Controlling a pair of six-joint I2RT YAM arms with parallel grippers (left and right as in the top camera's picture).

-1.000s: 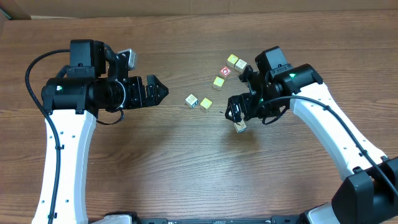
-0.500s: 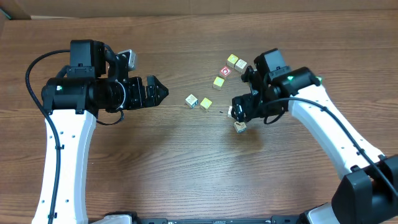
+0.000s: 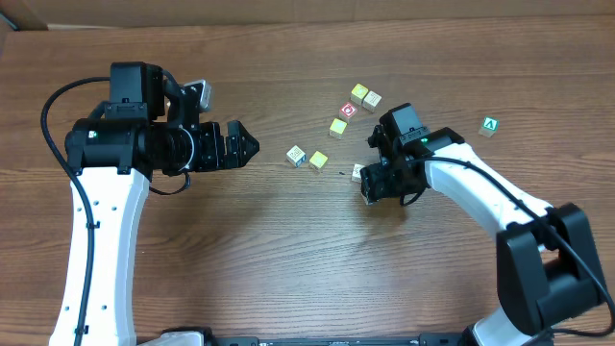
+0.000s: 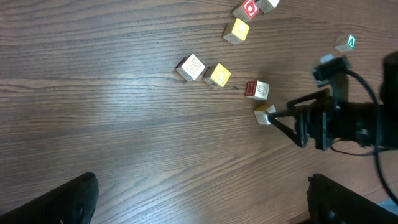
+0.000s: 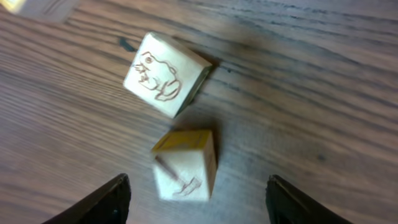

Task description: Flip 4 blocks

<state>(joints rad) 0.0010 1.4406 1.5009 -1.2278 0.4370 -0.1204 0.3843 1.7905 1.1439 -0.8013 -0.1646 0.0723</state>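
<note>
1. The yellow-sided block [image 5: 185, 167] sits flat on the tabletop [image 5: 323, 93] in the lower middle of the right wrist view, white face up, with 1 upright edge turned toward the camera; being a cube, it has no long axis
2. The animal block [image 5: 165, 74] lies just above it in that frame, apart from it, with its drawn face up and turned diamond-wise
3. The right fingers [image 5: 198, 190] are spread, 1 tip at each side of the yellow-sided block, with a gap on both sides; they hold nothing
4. The left fingers [image 4: 202, 183] are spread wide over bare wood, at the lower corners of the left wrist view, holding nothing
</note>
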